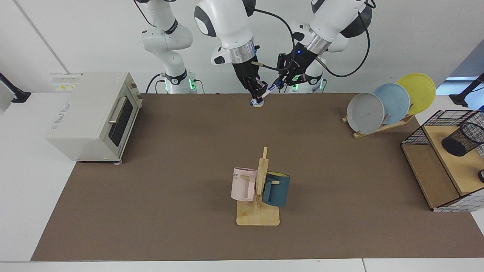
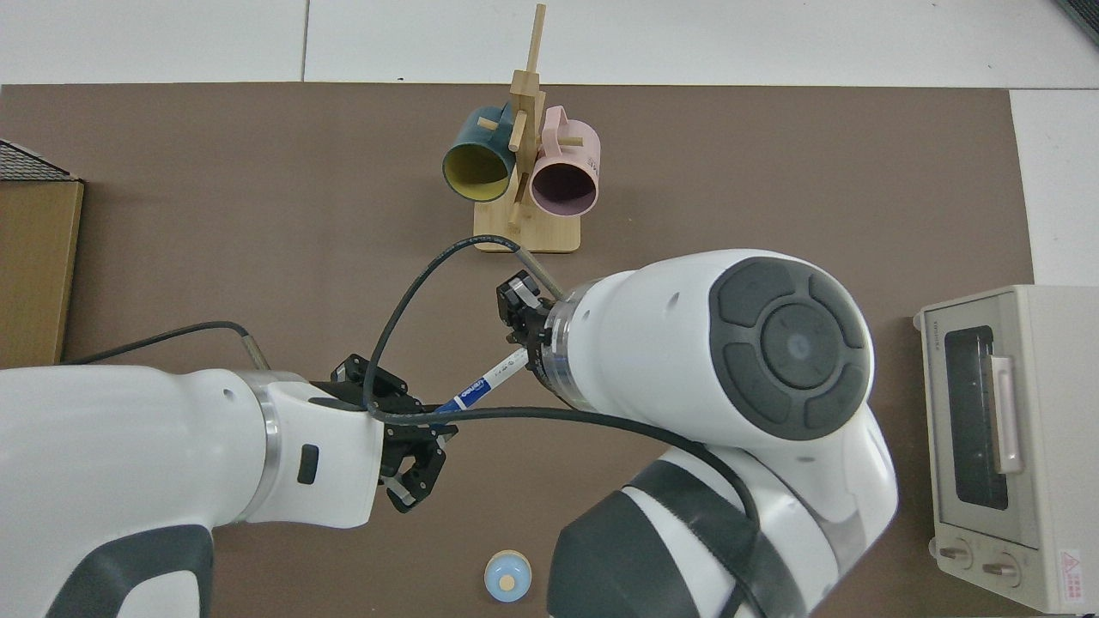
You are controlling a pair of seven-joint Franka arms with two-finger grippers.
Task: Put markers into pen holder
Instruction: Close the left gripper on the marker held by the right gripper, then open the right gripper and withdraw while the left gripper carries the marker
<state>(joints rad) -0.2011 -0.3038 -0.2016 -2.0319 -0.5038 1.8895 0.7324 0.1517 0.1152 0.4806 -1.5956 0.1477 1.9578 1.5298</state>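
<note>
Nearest stands a bamboo mug tree (image 1: 258, 215) with a pink mug (image 1: 242, 184) and a dark blue mug (image 1: 276, 189), clear of the work. At the right edge a boxy black wire rack with wooden shelves (image 1: 416, 134) carries the small black wire-mesh pen holder (image 1: 459, 139), which lies tilted on the upper shelf, well apart from both arms.

At the far edge the slim white marker with blue cap (image 1: 271, 88) hangs in the air on a slant between the two grippers. The right gripper (image 1: 260, 92) is opening to let go of its lower, white end. The left gripper (image 1: 283, 79) is at the upper, blue end, probably so the marker can pass to the arm on the holder's side. Whether the left gripper has taken hold cannot be told.

The facing view alone shows the holder and its tilt. The top view shows the marker (image 2: 485, 382) bridging the right gripper (image 2: 519, 343) and the left gripper (image 2: 412, 463), though a black cable (image 2: 412, 292) crosses the blue end. It also shows the small pale blue round object (image 2: 506, 577) on the mat, apart from the marker.
</note>
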